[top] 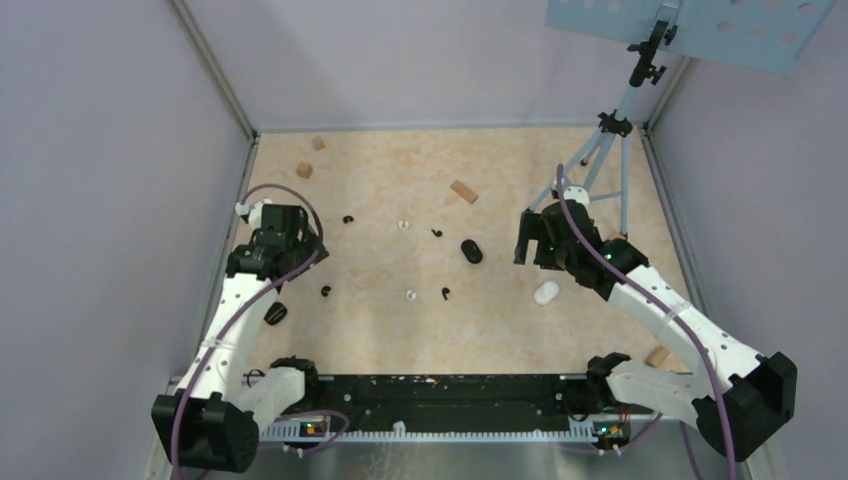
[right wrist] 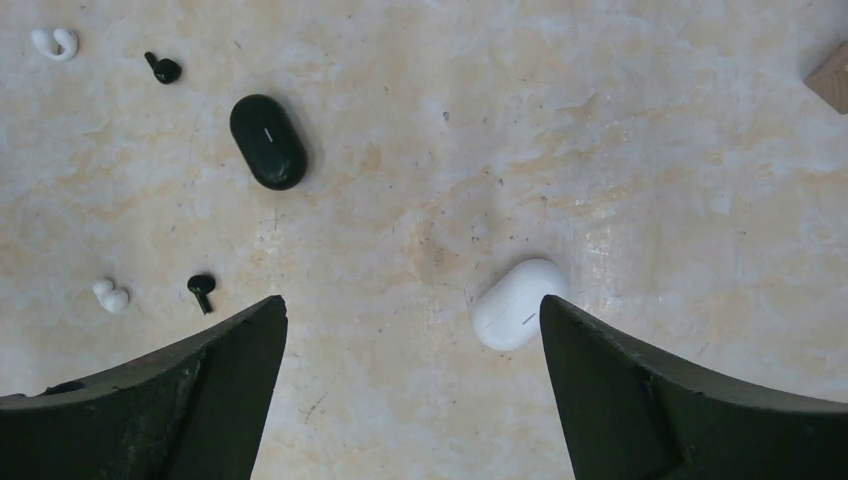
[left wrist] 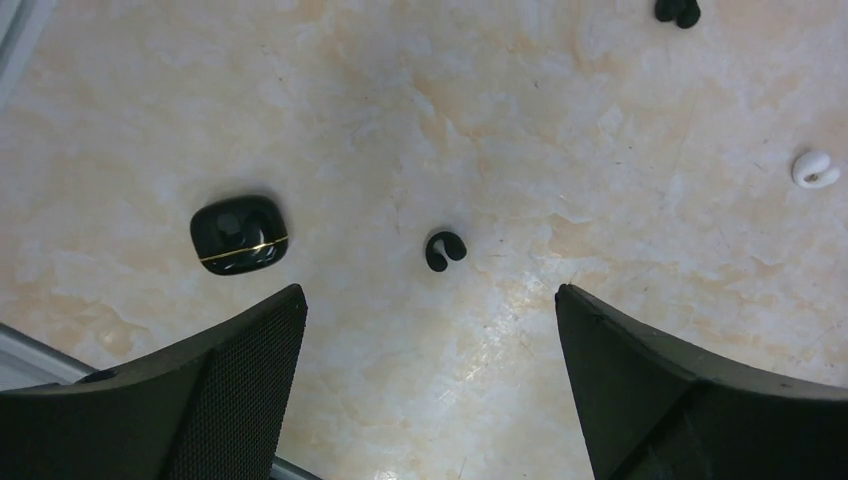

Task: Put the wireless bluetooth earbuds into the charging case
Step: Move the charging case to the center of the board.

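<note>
From above: left pincer (top: 290, 232) spread open at 9 o'clock on the bench (top: 520, 160), right pincer (top: 530, 240) likewise open at 3 o'clock. Between them six buds (top: 410, 295), four black and two white, all loose on the bench. Oval black case (top: 471, 251) among them. White case (top: 546, 293) at 6 o'clock of the right pincer, black case (top: 275, 313) at 6 o'clock of the left. Wood blocks (top: 463, 191) toward the far edge.

Left wrist: fingers (left wrist: 220, 400) wide apart, gripping nothing. Black bud (left wrist: 444, 249) at 12 o'clock of the gap, just clear of the tips. Black case (left wrist: 238, 235) at 10 o'clock, thin gold line across it. White bud (left wrist: 815, 168) at 2 o'clock.

Right wrist: fingers (right wrist: 660, 400) wide, gripping nothing. White case (right wrist: 518, 303) at 3 o'clock of the gap, right at the fingertip, with a grey mark too small to read. Oval black case (right wrist: 268, 141) at 11 o'clock, short pale dash on top. One black and one white bud at 9 o'clock, another such pair at 10 o'clock.
</note>
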Robot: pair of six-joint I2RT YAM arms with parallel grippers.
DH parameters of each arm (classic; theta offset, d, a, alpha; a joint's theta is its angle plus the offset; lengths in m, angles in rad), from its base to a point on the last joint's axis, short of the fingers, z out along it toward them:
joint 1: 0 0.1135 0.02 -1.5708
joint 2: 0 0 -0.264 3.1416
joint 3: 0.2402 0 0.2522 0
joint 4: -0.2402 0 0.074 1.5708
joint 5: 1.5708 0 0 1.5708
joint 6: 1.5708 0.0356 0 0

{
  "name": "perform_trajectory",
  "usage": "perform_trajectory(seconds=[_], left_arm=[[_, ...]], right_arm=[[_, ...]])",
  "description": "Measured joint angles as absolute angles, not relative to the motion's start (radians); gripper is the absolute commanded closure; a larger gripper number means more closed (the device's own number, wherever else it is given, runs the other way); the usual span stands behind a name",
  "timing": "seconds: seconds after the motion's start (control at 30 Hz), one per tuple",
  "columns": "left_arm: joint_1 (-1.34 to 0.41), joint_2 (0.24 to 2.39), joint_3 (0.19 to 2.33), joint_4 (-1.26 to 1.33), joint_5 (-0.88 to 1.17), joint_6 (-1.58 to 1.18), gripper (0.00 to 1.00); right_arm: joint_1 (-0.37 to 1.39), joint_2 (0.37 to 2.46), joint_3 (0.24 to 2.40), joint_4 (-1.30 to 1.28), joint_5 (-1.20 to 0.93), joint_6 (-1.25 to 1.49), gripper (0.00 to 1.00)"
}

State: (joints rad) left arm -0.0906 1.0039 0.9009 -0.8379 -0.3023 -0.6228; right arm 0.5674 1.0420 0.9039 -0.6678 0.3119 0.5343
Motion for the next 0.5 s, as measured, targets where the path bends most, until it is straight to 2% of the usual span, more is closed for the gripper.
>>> perform_trajectory(seconds=[0.27, 0.5], left_arm=[[-0.088, 1.074, 0.975, -0.910, -0.441, -0.676, 0.01], [-0.016, 1.228, 1.002, -0.987, -0.438, -0.790, 0.01]], right_arm=[[0.567, 1.044, 0.904, -0.639, 0.269, 0.513, 0.05], [0.567, 1.060, 0.904, -0.615, 0.242, 0.492, 0.05]])
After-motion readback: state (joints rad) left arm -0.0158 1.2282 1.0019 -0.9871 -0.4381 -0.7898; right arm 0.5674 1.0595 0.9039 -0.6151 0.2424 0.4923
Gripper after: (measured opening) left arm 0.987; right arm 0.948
